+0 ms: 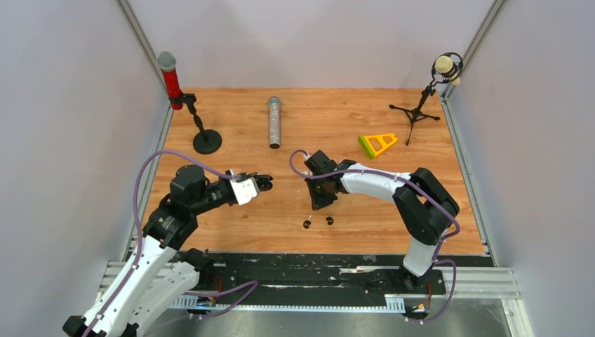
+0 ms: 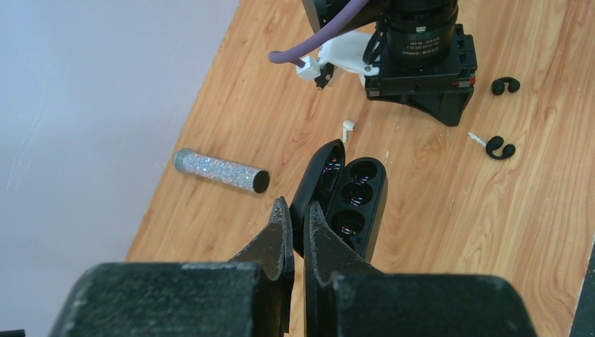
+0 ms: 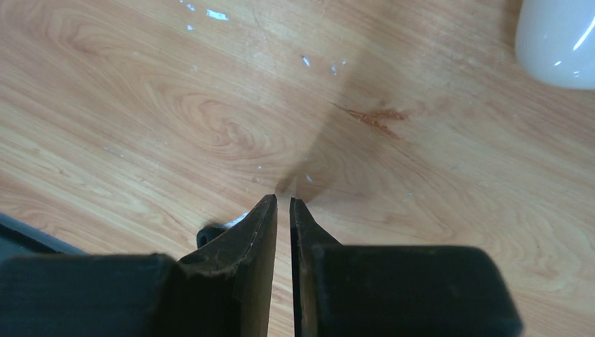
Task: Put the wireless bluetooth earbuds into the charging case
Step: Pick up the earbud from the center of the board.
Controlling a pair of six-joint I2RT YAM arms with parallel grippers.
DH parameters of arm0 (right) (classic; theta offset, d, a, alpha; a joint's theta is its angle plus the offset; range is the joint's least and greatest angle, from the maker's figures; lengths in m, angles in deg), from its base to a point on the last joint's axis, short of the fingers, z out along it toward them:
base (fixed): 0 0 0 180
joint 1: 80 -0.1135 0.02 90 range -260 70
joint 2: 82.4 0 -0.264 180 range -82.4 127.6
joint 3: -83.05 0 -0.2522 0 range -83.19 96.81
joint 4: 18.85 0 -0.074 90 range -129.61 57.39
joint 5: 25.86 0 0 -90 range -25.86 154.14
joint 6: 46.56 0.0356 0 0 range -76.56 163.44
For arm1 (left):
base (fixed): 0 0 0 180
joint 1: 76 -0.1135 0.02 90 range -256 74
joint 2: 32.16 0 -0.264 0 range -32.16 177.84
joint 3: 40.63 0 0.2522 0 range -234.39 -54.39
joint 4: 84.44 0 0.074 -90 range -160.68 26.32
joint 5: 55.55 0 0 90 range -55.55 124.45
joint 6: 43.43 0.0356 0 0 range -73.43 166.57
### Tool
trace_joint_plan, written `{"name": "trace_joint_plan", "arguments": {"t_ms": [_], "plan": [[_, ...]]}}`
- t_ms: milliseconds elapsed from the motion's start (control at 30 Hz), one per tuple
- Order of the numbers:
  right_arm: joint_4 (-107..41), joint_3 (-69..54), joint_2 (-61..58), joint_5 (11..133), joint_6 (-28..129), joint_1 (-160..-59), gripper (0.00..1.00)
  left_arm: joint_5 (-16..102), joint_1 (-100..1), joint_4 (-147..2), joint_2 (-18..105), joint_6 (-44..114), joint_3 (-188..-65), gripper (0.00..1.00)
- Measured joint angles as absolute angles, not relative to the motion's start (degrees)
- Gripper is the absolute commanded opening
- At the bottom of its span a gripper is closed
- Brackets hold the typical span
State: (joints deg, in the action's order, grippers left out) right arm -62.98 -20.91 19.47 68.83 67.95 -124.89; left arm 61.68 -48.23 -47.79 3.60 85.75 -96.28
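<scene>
The black charging case [image 2: 354,196] hangs above the table with its lid open and its dark sockets facing up. My left gripper [image 2: 296,205] is shut on its near edge; the case [image 1: 264,184] shows small at the same gripper [image 1: 258,185] from above. One white earbud [image 2: 347,128] lies on the wood past the case. Two black earbuds [image 2: 505,86] [image 2: 500,148] lie further right, also seen from above [image 1: 307,224] [image 1: 330,221]. My right gripper [image 1: 319,203] points down just behind them. Its fingers [image 3: 283,201] stand a narrow slit apart, holding nothing, with a black earbud [image 3: 210,232] half hidden at their left.
A glittery silver cylinder [image 1: 274,122] lies at the back centre. A red microphone on a round-based stand [image 1: 207,142] is at the back left, a green and yellow triangle [image 1: 377,144] and a tripod microphone [image 1: 419,105] at the back right. A thin white sliver [image 2: 477,138] lies beside one black earbud.
</scene>
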Motion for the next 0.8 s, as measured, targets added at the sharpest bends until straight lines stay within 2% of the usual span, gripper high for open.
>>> {"name": "trace_joint_plan", "arguments": {"t_ms": [100, 200, 267, 433, 633, 800], "plan": [[-64.7, -19.5, 19.7, 70.4, 67.6, -124.7, 0.30, 61.2, -48.2, -47.8, 3.4, 85.7, -96.3, 0.00], [-65.8, -18.3, 19.6, 72.7, 65.6, -124.7, 0.51, 61.0, -48.2, -47.8, 3.4, 85.8, -96.3, 0.00], [-66.5, -17.4, 19.4, 74.8, 62.6, -124.7, 0.57, 60.9, -48.2, -47.8, 3.4, 85.8, -96.3, 0.00], [-70.1, -13.3, 19.3, 80.4, 53.5, -125.0, 0.55, 60.7, -48.2, -47.8, 3.3, 85.7, -96.3, 0.00], [-74.0, -9.2, 21.4, 81.4, 49.4, -128.7, 0.47, 60.0, -48.2, -47.9, 2.6, 85.7, -96.0, 0.00], [-80.5, -2.6, 24.9, 74.5, 49.9, -134.5, 0.29, 59.8, -48.2, -47.9, 2.2, 85.7, -96.0, 0.00]]}}
